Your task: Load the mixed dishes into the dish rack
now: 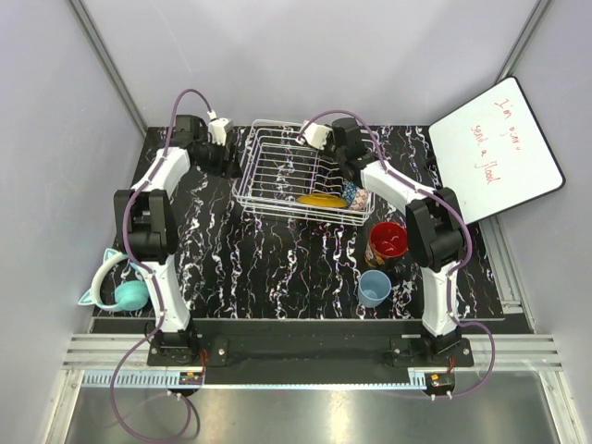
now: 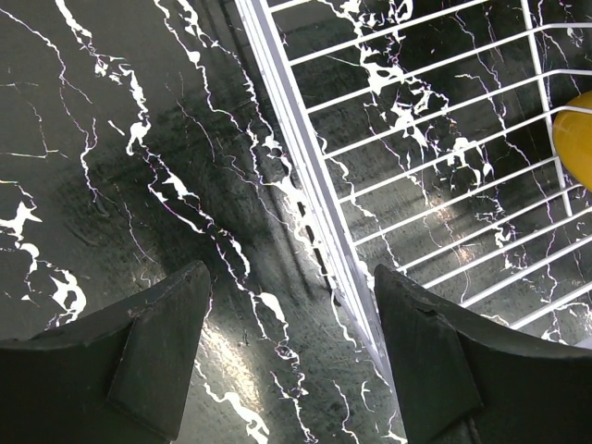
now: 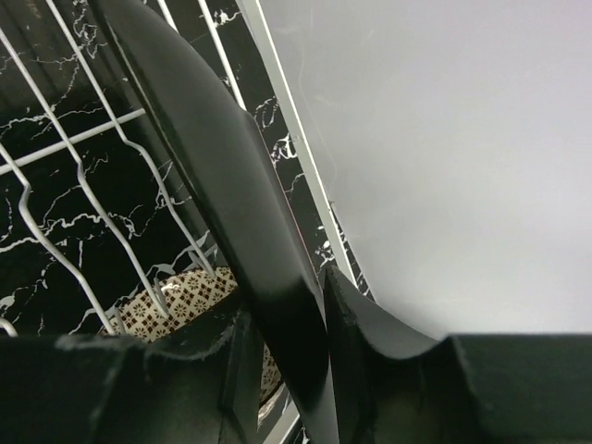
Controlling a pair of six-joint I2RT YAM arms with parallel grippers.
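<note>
My left hand (image 2: 291, 276) is spread, one finger on each side of the left rim of the dish rack (image 2: 296, 148), low over the worktop (image 1: 259, 268). My right hand (image 3: 296, 314) pinches the dark plate (image 3: 213, 157) edge-on at the rack's far right end. The yellow plate (image 1: 321, 199) and blue patterned bowl (image 1: 351, 193) sit in the rack. The red mug (image 1: 387, 240) and light-blue cup (image 1: 374, 288) stand outside it.
</note>
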